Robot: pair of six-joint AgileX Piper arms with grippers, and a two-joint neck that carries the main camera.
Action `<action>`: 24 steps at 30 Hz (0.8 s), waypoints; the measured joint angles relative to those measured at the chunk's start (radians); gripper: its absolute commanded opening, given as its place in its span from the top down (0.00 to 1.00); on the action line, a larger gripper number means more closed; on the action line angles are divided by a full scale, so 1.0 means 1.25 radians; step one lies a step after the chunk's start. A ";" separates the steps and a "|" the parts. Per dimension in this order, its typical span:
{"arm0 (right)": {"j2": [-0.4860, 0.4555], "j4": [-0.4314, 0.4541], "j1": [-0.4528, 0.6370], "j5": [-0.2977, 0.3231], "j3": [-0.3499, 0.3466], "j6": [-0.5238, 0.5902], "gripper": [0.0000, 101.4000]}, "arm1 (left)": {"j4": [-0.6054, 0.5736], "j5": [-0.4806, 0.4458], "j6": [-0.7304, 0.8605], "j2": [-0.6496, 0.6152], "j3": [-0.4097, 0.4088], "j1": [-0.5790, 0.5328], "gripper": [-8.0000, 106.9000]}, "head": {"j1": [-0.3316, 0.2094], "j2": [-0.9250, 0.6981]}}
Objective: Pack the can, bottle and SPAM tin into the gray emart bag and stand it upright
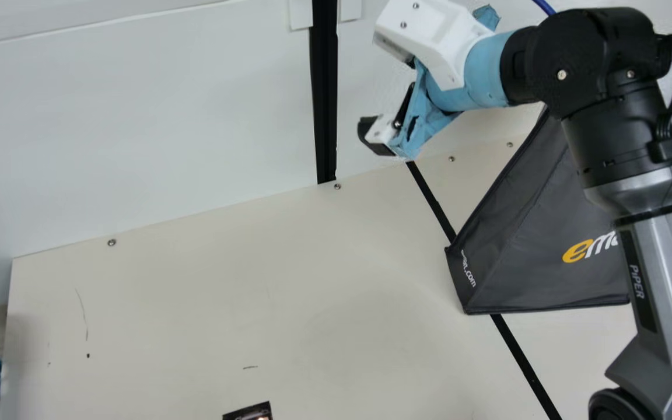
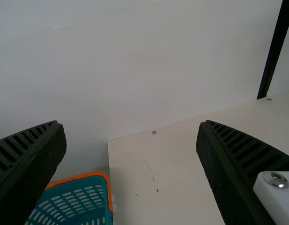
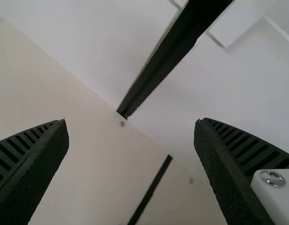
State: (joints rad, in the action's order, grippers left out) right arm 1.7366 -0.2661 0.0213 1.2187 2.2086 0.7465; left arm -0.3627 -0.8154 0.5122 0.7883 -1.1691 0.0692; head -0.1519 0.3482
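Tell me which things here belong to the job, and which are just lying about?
For the job:
gray emart bag
left gripper
right gripper

Apparently just about:
teal basket
dark object, cut off at the main view's bottom; I can't tell what it is

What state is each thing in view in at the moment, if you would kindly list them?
Left end effector: open, nothing between its fingers.
Right end effector: open, also holding nothing.
Gray emart bag: on the table, partly hidden behind the right arm; mouth open or closed, cannot tell.
Teal plastic basket: upright, beside the table.
Black printed item: mostly cut off by the main view's bottom edge; state unclear.
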 measured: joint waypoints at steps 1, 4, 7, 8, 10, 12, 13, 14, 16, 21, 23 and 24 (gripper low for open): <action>0.003 -0.012 0.001 0.000 0.006 -0.013 0.06 | 0.000 0.000 0.000 0.000 0.000 0.000 0.15 | 0.000 0.000; 0.008 -0.039 0.002 0.001 0.022 -0.053 0.06 | 0.000 0.000 0.000 0.000 0.000 0.000 0.15 | 0.000 0.000; 0.012 -0.063 0.003 0.002 0.039 -0.089 0.06 | 0.000 0.000 0.000 0.000 0.000 0.000 0.15 | 0.000 -0.001; 0.013 -0.072 0.003 0.002 0.045 -0.099 0.06 | 0.000 0.000 0.000 0.000 0.000 0.000 0.15 | 0.001 0.000; 0.015 -0.079 0.003 0.001 0.053 -0.119 0.06 | 0.000 0.000 0.000 0.000 0.000 0.000 0.15 | 0.000 -0.001; 0.016 -0.088 0.001 0.000 0.057 -0.140 0.06 | 0.000 0.000 0.000 0.000 0.000 0.000 0.15 | 0.000 0.000; 0.013 -0.091 -0.003 -0.005 0.054 -0.150 0.06 | 0.000 0.000 0.000 0.000 0.000 0.000 0.15 | 0.000 0.000; 0.007 -0.091 -0.008 -0.013 0.046 -0.158 0.06 | 0.000 0.000 0.000 0.000 0.000 0.000 0.15 | 0.000 -0.001; -0.009 -0.092 -0.018 -0.038 0.018 -0.172 0.06 | 0.000 0.000 0.000 0.000 0.000 0.000 0.15 | 0.000 0.000; -0.062 -0.065 -0.054 -0.108 -0.080 -0.222 0.06 | 0.000 0.000 0.000 0.000 0.000 0.000 0.15 | 0.000 0.000; -0.091 -0.045 -0.075 -0.144 -0.130 -0.251 0.06 | 0.000 0.000 0.000 0.000 0.000 0.000 0.15 | 0.000 0.000; -0.107 -0.033 -0.087 -0.158 -0.156 -0.266 0.06 | 0.000 0.000 0.000 0.000 0.000 0.000 0.15 | 0.000 -0.001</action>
State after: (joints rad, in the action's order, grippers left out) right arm 1.6033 -0.3068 -0.0878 1.0209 2.0134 0.4142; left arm -0.3627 -0.8154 0.5122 0.7883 -1.1691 0.0692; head -0.1519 0.3467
